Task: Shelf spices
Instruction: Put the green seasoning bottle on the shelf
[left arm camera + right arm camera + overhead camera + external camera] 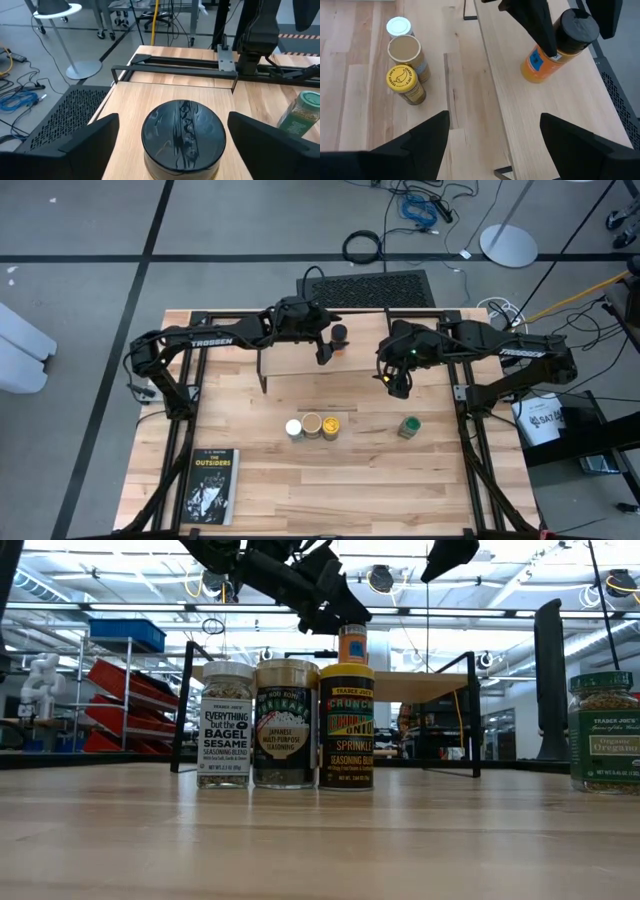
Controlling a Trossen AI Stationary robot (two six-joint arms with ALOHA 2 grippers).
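The shelf point(300, 362) stands at the table's far middle on thin black legs. The orange jar with the black lid point(340, 335) stands upright on the shelf's plank. My left gripper point(327, 352) is open. In the left wrist view its fingers stand on either side of the black lid point(182, 130), with a gap on each side. My right gripper point(397, 385) is open and hovers in front of the shelf's right end, touching nothing. The white-lid jar point(293, 428), tan-lid jar point(312, 425) and yellow-lid jar point(331, 425) stand in a row mid-table. The green-lid jar point(409, 426) stands alone to their right.
A book point(211, 485) lies flat at the near left corner. Black rails point(185, 380) run along both table sides. A black mesh panel point(370, 285) sits behind the far edge. Bare wood lies between the jar row and the near edge.
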